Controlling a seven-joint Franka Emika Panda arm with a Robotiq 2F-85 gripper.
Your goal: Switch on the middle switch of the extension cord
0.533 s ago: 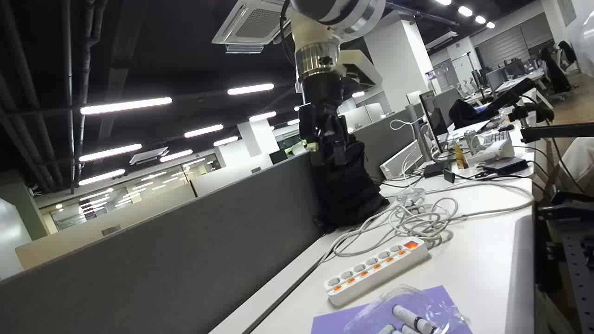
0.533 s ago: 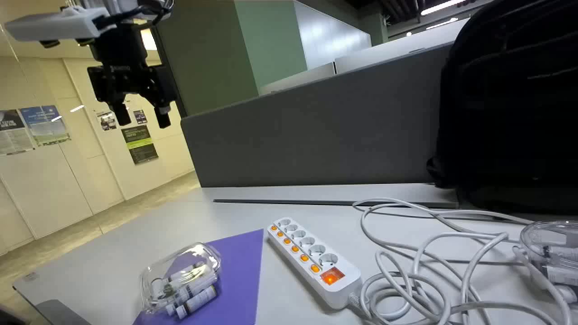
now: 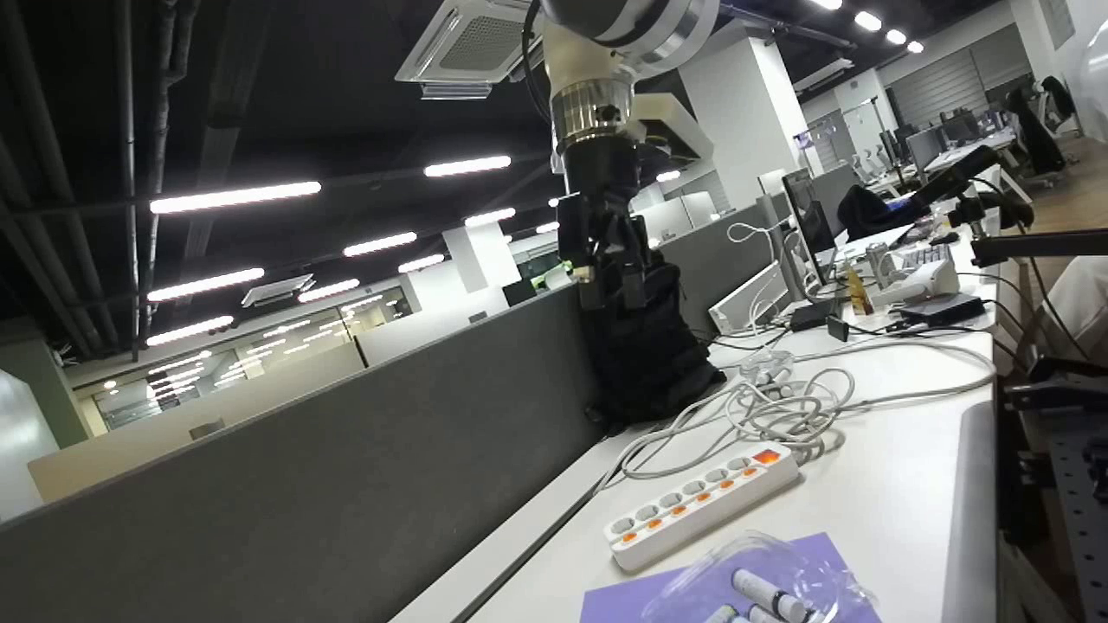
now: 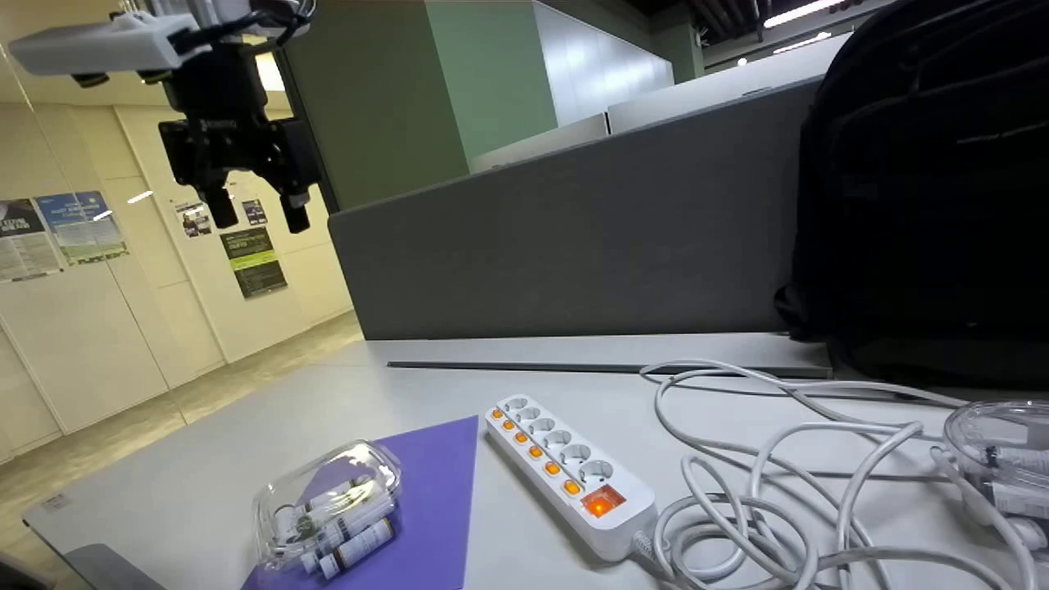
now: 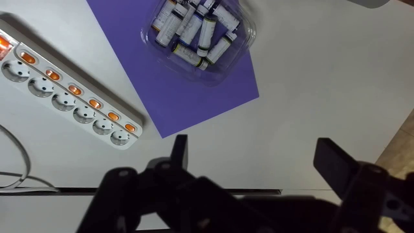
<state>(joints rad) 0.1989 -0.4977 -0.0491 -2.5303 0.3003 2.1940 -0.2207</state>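
Pincer [image 4: 260, 216] of mine hangs high over the white desk [image 5: 307, 103], jaws spread wide, nothing gripped. Extension cord [image 5: 70, 95] lies well below me, left in the wrist view, just beside the purple sheet [image 5: 181, 100].

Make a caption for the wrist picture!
Open pincer above a desk, with a white extension cord and a clear tub of bottles.

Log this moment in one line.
Gripper: open, empty, above desk | extension cord: on desk, untouched by gripper | six small switches: states unclear | purple sheet: beside extension cord
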